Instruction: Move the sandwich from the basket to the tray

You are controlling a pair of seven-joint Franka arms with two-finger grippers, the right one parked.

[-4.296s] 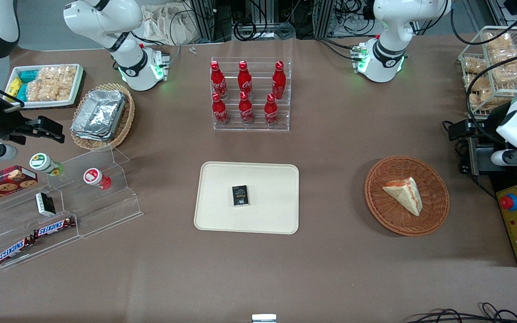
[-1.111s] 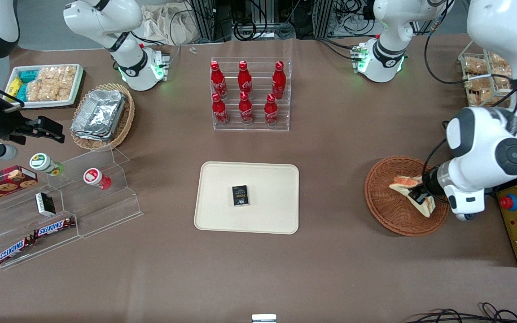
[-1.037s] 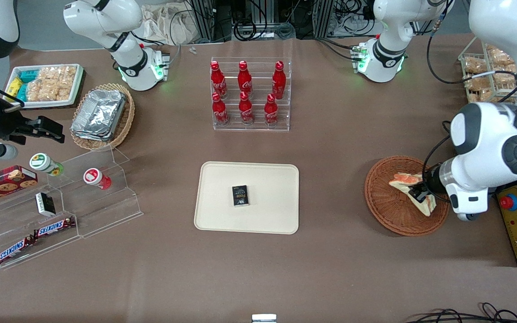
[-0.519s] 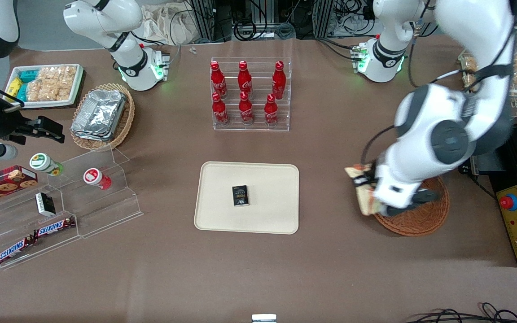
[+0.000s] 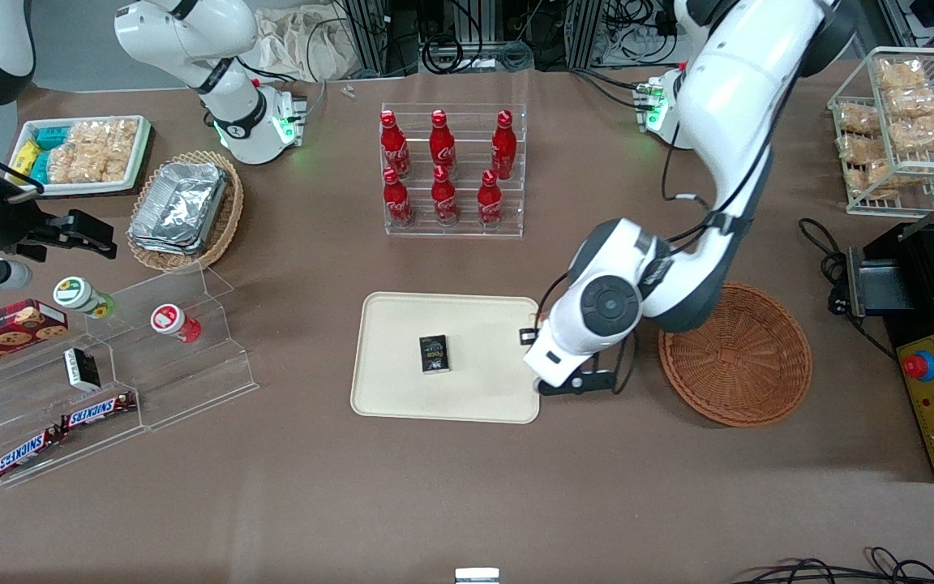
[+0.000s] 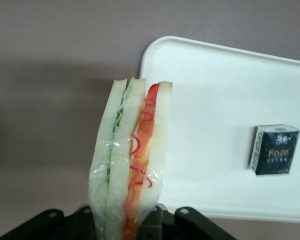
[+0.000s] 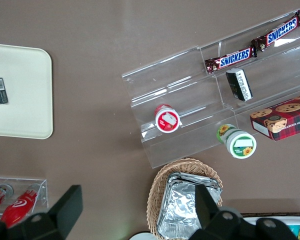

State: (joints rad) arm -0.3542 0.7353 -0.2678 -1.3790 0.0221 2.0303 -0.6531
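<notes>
Carrying — your gripper [image 6: 132, 225] is clamped on the sandwich [image 6: 130, 160], held by its lower end with the wedge standing on edge, red and green filling showing between the pale slices.

Item, sandwich: in the air, clear of the basket [image 5: 734, 354], over the edge of the tray [image 5: 402, 324] at the tray's 3 o'clock side in the front view. Not yet set down.

Item, tray: one small black box [image 5: 434, 354] near its middle. In the wrist view the black box lies at about 3 o'clock from the sandwich, well apart.

Handling note: travel a little farther in over the bare tray before you lower, so the wedge lands inside the rim, not across it. Keep short of the box. Lower until the bread rests, then release; it will likely tip flat.

Item, arm: reaches from its base down across the table, forearm passing the basket's rim, wrist bent low over the tray edge.
</notes>
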